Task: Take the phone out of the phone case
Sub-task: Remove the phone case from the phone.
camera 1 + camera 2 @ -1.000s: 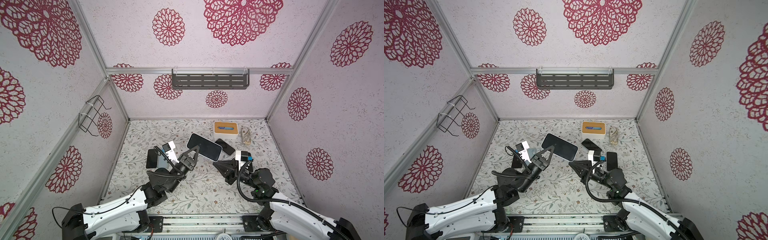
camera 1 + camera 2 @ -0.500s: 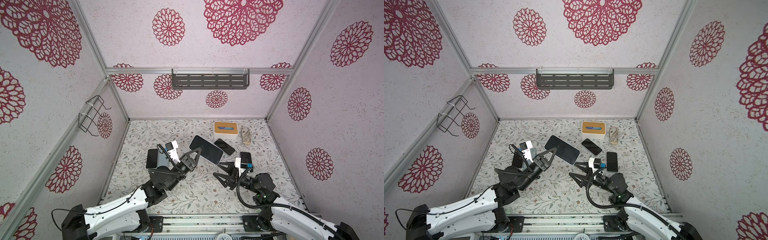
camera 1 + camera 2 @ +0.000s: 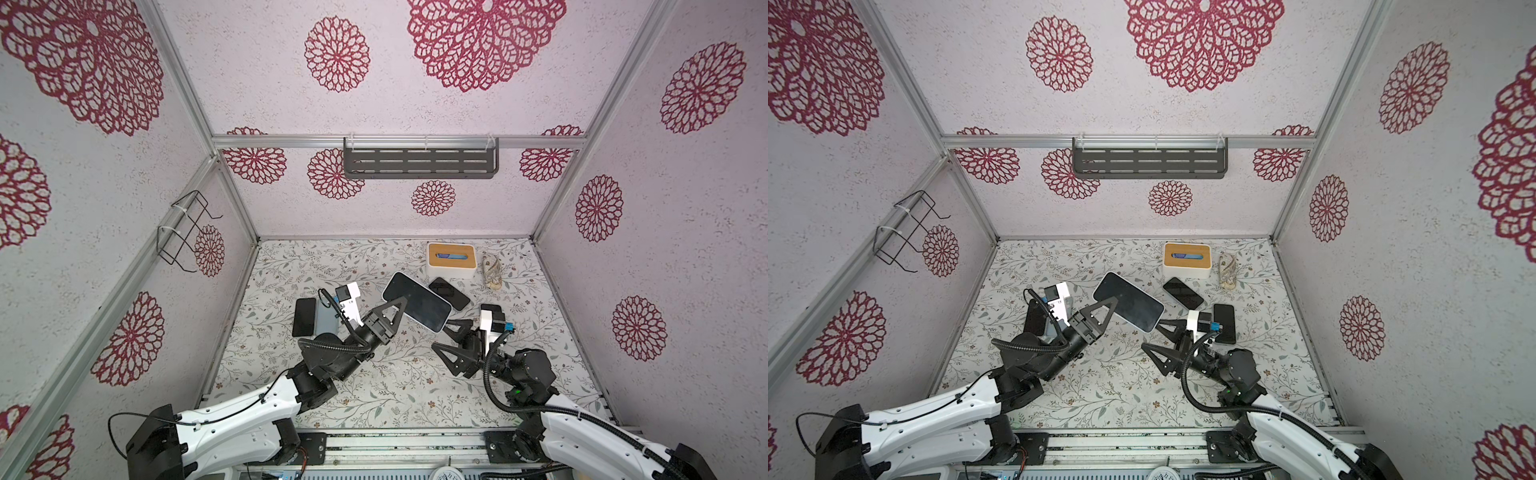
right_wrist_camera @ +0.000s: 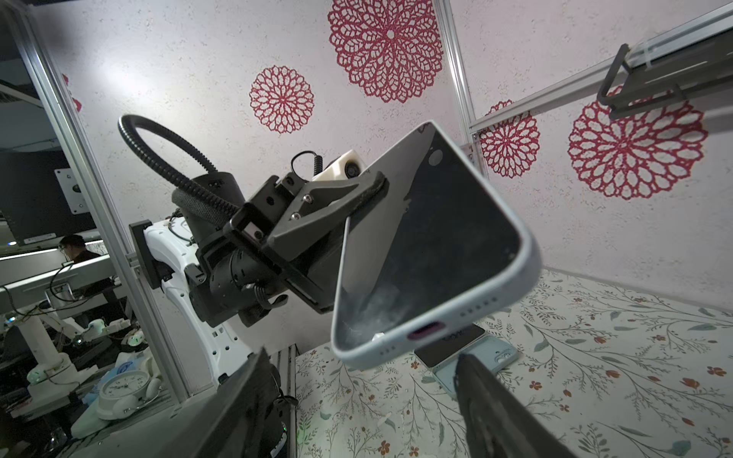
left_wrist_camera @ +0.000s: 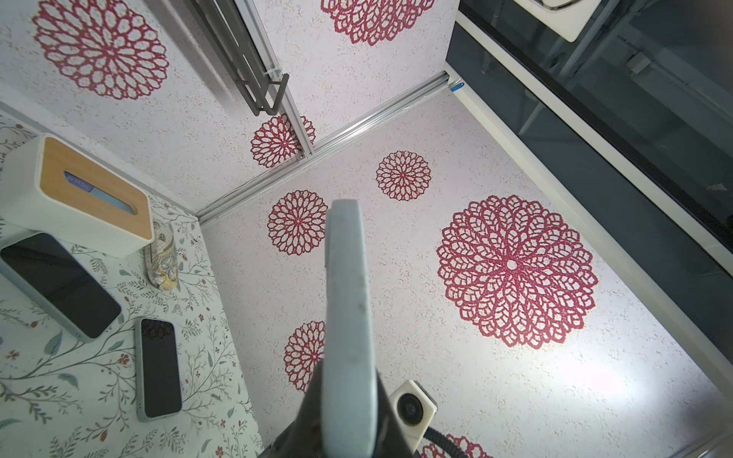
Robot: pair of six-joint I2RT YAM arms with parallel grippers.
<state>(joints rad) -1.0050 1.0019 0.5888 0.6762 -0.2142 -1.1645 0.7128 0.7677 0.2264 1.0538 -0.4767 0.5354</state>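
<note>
A phone (image 3: pixel 417 307) (image 3: pixel 1128 308) with a dark screen sits in a light-blue phone case (image 4: pixel 476 313), held tilted above the table. My left gripper (image 3: pixel 401 305) (image 3: pixel 1111 305) (image 4: pixel 369 190) is shut on one long side of it. The left wrist view shows the case (image 5: pixel 349 317) edge-on between the left gripper's (image 5: pixel 349 416) jaws. My right gripper (image 3: pixel 440 336) (image 3: pixel 1151 336) (image 4: pixel 361 368) stands open just short of the phone's lower end, holding nothing.
A white tissue box with a wooden top (image 3: pixel 451 259) and a crumpled wrapper (image 3: pixel 492 270) sit at the back right. Other phones lie flat (image 3: pixel 449 294) (image 3: pixel 492 309) (image 3: pixel 304 316), the last beside an empty blue case (image 3: pixel 324 318). A shelf (image 3: pixel 419 158) hangs on the back wall.
My right gripper has gone from shut to open near the phone's lower end. The left gripper has barely moved the phone.
</note>
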